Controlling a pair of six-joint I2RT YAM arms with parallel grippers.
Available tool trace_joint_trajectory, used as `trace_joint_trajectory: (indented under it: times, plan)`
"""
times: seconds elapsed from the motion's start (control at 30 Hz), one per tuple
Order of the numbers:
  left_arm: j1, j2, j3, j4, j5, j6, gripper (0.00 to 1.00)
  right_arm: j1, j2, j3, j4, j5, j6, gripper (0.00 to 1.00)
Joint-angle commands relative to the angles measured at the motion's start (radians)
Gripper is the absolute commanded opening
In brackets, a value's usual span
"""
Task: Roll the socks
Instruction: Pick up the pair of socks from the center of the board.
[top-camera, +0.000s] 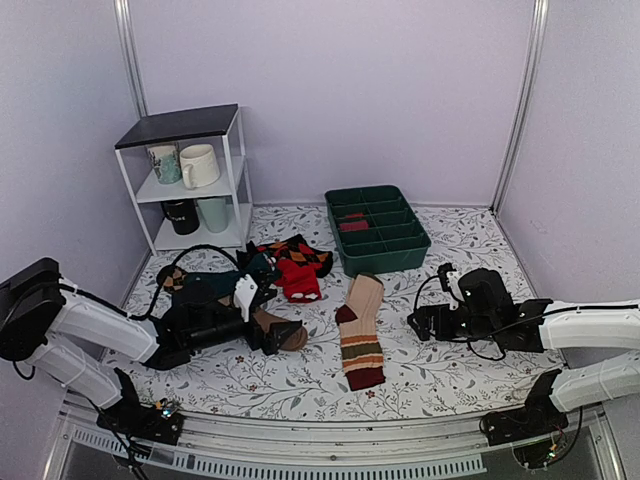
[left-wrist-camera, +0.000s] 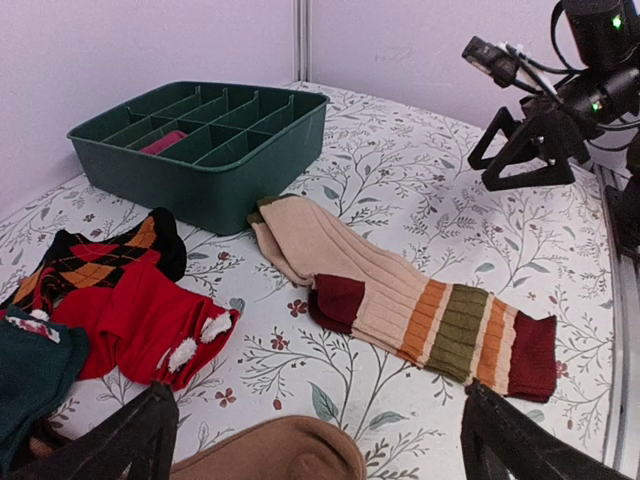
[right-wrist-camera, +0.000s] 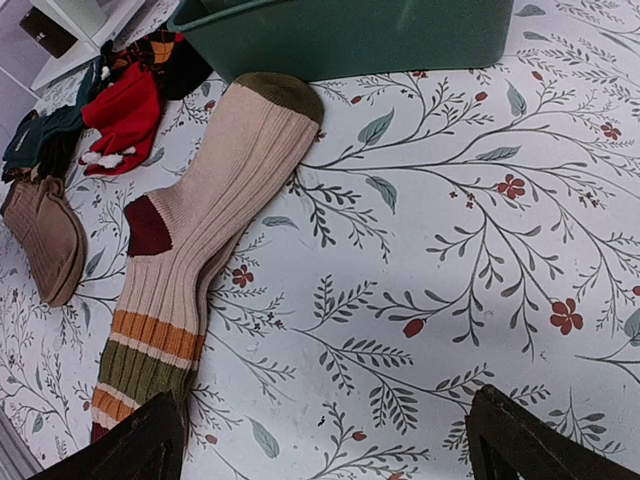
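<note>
The beige socks (top-camera: 360, 330) lie flat, one on the other, on the floral cloth in front of the green tray, maroon cuffs nearest the arms. They also show in the left wrist view (left-wrist-camera: 400, 295) and the right wrist view (right-wrist-camera: 195, 235). My left gripper (top-camera: 285, 335) is open and empty, left of the socks, over a plain brown sock (left-wrist-camera: 280, 450). Its fingertips (left-wrist-camera: 130, 440) frame part of that sock. My right gripper (top-camera: 418, 322) is open and empty, to the right of the socks, a hand's width away; its fingertips (right-wrist-camera: 140, 445) sit just above the cloth.
A green divided tray (top-camera: 377, 229) holding a red item stands behind the socks. Red-and-black argyle socks (top-camera: 297, 262), a red sock and dark green cloth lie at centre left. A white shelf (top-camera: 185, 180) with mugs stands at back left.
</note>
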Motion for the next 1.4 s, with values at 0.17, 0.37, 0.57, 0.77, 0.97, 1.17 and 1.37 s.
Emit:
trace_joint_trajectory:
  times: [0.17, 0.37, 0.57, 0.77, 0.97, 1.17, 1.37]
  plan:
    - [0.014, -0.027, -0.052, 0.129, 0.038, 0.021, 0.99, -0.003, -0.055, -0.014, 0.016, 0.046, -0.027, 1.00]
    - [0.014, -0.030, -0.072, 0.187, 0.067, 0.014, 1.00, -0.003, -0.101, -0.106, 0.167, -0.133, -0.098, 1.00]
    - [0.010, 0.012, -0.064, 0.228, 0.354, 0.025, 0.99, 0.082, -0.074, -0.233, 0.411, -0.297, -0.151, 0.95]
    - [0.001, 0.074, -0.015, 0.217, 0.515, -0.014, 0.99, 0.250, -0.035, -0.255, 0.536, -0.352, -0.281, 0.90]
    - [-0.137, 0.122, 0.086, 0.030, 0.510, 0.021, 0.99, 0.341, 0.001, -0.266, 0.576, -0.296, -0.370, 0.89]
    - [-0.160, 0.174, 0.120, 0.025, 0.545, -0.021, 0.98, 0.418, 0.101, -0.229, 0.595, -0.227, -0.416, 0.85]
    - [-0.160, 0.244, 0.161, 0.006, 0.583, -0.031, 0.97, 0.473, 0.232, -0.194, 0.655, -0.129, -0.464, 0.79]
